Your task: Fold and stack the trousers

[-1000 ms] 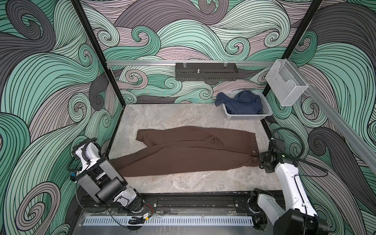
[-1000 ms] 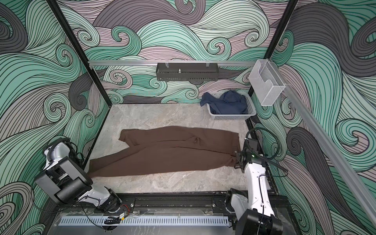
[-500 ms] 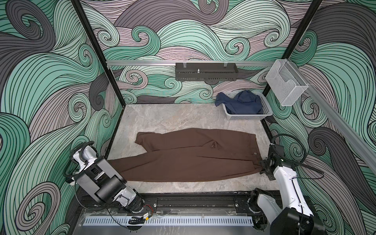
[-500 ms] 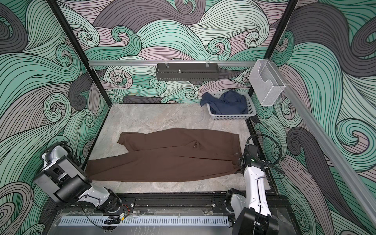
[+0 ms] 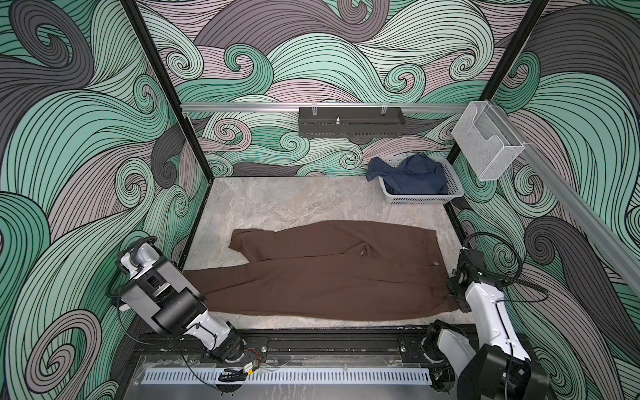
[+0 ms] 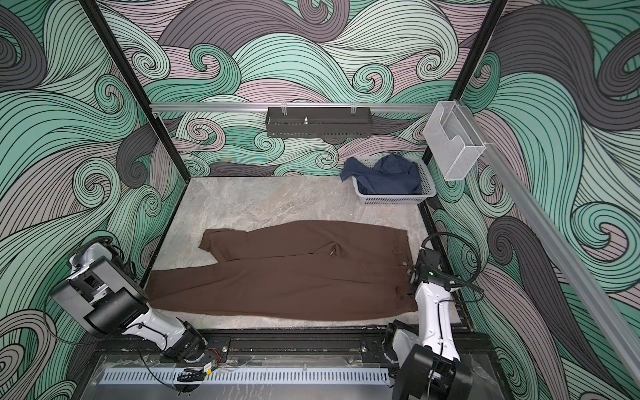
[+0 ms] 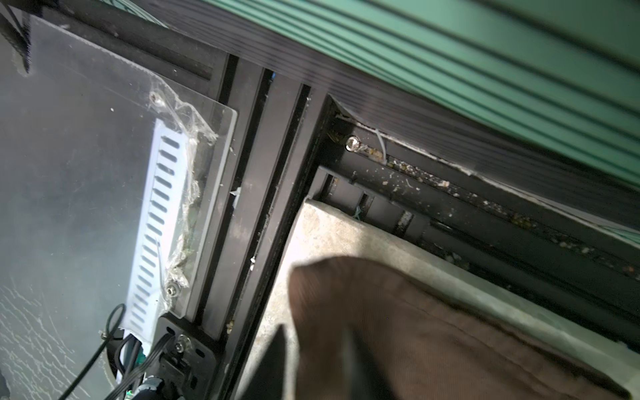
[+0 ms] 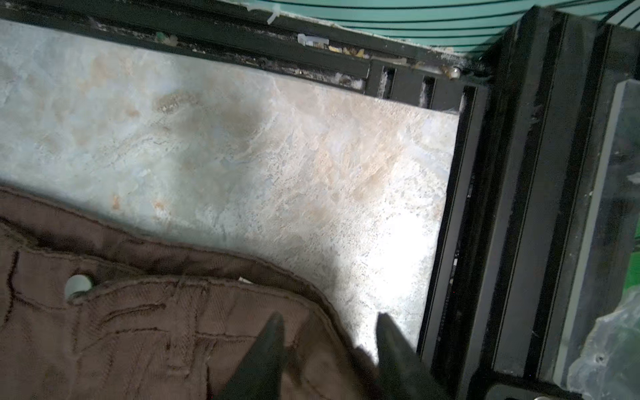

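**Brown trousers lie flat between two open grippers**

The trousers (image 5: 329, 277) lie spread over the near half of the worktop (image 5: 294, 204), reaching from one gripper to the other. The waistband end is at the right gripper (image 8: 330, 325). The hem of the nearer leg is at the left gripper (image 7: 313, 346). The farther leg ends sooner, well apart from the left gripper, and its end is folded a little.

In the right wrist view the two fingers (image 8: 273, 332) stand apart. One is above the waistband cloth and the other is above bare worktop just beside it. The rounded corner of the waistband passes between them, but it is not pinched, so this gripper is open. A pale button (image 8: 79, 285) sits on the waistband, off to one side of the fingers.

In the left wrist view one dark finger (image 7: 278, 343) is just beside the hem, and the second one is blurred above the cloth. They also stand apart, so this gripper is open and holds nothing.

Far beyond the right gripper, in the back corner, a grey basket (image 5: 419, 199) holds a navy-blue garment (image 5: 412, 173) that hangs over its rim.
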Motion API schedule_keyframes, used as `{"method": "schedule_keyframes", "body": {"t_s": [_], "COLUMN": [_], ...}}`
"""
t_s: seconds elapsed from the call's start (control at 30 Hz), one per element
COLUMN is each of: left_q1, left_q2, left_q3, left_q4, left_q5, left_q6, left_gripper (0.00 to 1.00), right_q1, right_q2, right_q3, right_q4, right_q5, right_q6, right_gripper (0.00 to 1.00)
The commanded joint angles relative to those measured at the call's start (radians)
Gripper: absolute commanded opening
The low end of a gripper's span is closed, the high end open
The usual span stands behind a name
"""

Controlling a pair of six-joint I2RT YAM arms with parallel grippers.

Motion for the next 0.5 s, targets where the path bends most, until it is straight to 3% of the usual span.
{"method": "schedule_keyframes", "body": {"t_s": [0.0, 0.07, 0.27, 0.47], "left_q1": [0.015, 0.014, -0.022, -0.195], "left_q2": [0.0, 0.005, 0.005, -0.014], "left_q3": [0.028, 0.061, 0.179, 0.211], "left_q4": [0.001, -0.013, -0.047, 0.014], "left_q5": [0.036, 0.074, 0.226, 0.366], "left_q6": [0.033, 0.037, 0.054, 0.051], "left_gripper": [0.61, 0.67, 0.69, 0.69], "right_q1": [-0.004, -0.004, 0.038, 0.232], "right_q2": [0.009, 0.029, 0.119, 0.27], "right_q3": [0.075, 0.143, 0.336, 0.483], "right_q4": [-0.022, -0.056, -0.077, -0.054], "right_q5": [-0.014, -0.021, -0.1, -0.236], "right_q6": [0.042, 0.085, 0.175, 0.202], "right_gripper": [0.57, 0.64, 0.69, 0.7]}}
